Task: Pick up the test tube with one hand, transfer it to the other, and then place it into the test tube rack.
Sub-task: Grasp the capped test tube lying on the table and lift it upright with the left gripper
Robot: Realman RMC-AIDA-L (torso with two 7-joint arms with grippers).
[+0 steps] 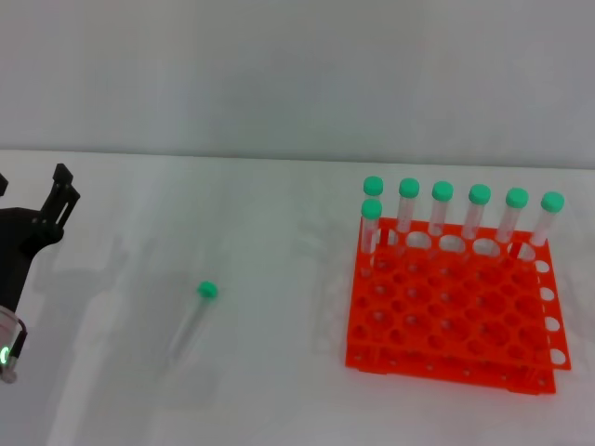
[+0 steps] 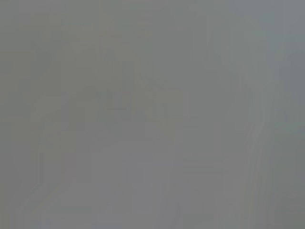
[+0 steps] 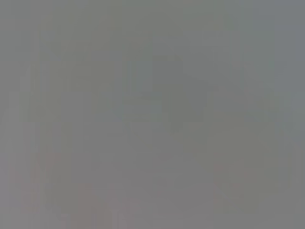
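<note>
So at the far left edge of the head view there's the left claw [image 1: 58, 200], black, slim prongs pointing up and away over the white tabletop [image 1: 260, 372]. It's got nothing in it. Only part of it shows at the frame edge, but the prongs are wide apart. Just below it you can see a bit of the silver-grey arm with a green glow on it.

Moving right, the test tube [image 1: 192, 321] is lying flat on the tabletop, all by itself, well apart from the claw and from the rack. Its green cap [image 1: 207, 290] points toward the far side, clear body trailing back toward the robot.

Further right sits the test tube rack [image 1: 451, 311], bright orange, two tiers, loads of round holes. It holds seven green-capped tubes [image 1: 479, 212], all upright: six in a line along the far row, plus one more at the left end, in the next row forward. Every other hole I can see has nothing in it.

The right claw doesn't show up in the head view at all, and both wrist views are just flat grey, nothing to make out.
</note>
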